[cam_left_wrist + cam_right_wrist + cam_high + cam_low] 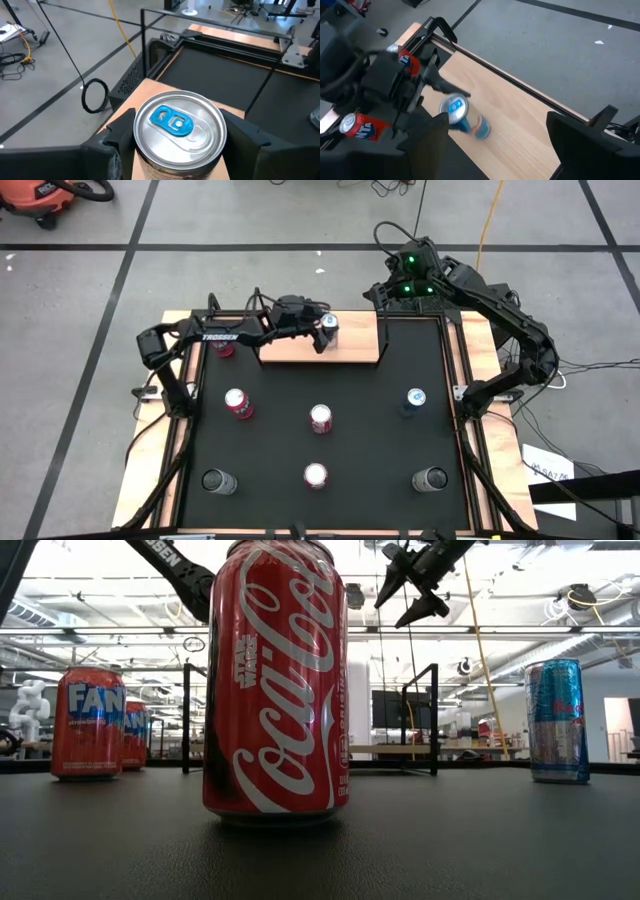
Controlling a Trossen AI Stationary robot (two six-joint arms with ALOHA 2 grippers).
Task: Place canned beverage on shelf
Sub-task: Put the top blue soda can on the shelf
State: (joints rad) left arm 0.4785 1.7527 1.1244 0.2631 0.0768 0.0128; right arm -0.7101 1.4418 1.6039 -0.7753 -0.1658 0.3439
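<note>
A can with a silver top and blue tab (329,328) stands upright over the light-wood shelf (350,352) at the table's far edge. It also shows in the left wrist view (180,125) and the right wrist view (461,116). My left gripper (325,332) is shut on it. My right gripper (385,293) is open and empty, high above the shelf's far right corner; it also shows at the top of the low view (412,585). In the low view the can is hidden behind a red cola can (275,680). My left gripper pinches the can's upper side wall (137,150) between its two fingers, one finger (117,145) on each side. The fingers come level from the table's left. The can is upright over the board; I cannot tell whether its base rests on it.
Thin black rods (143,45) rise at the shelf's corners. A red can (224,346) stands left of the shelf. On the black table stand a red Fanta can (238,404), two red cola cans (320,418), a blue can (415,398) and two dark cans (215,480).
</note>
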